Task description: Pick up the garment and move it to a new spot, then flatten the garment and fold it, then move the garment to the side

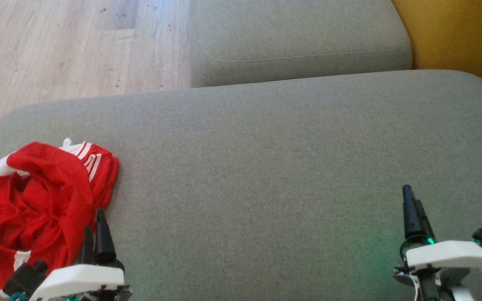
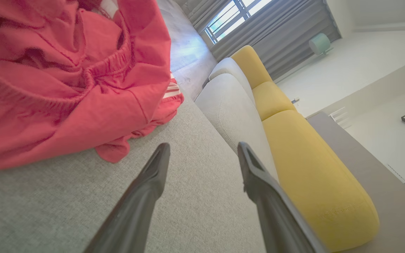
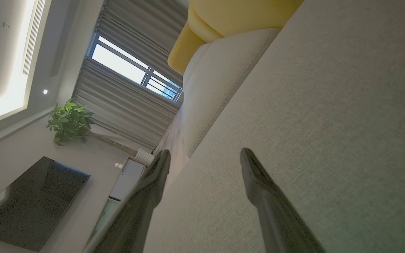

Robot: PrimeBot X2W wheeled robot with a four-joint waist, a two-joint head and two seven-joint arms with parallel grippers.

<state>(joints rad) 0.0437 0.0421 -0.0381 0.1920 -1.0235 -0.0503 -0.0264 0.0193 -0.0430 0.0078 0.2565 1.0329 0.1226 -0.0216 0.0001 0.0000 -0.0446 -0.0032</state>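
Where grey woven sofa cushion (image 1: 266,167) spreads flat, crumpled red garment (image 1: 36,200) bunches.

Head view: taken from well above, facing forward and down onto the grey cushion (image 1: 266,167). Left wrist view: set low and close over the same cushion, looking along the left gripper (image 2: 203,146) past the red garment (image 2: 65,88) toward the yellow backrest (image 2: 304,158) and window (image 2: 234,14). Right wrist view: also low and close, aimed along the right gripper (image 3: 204,151) over the cushion toward that same backrest and window.
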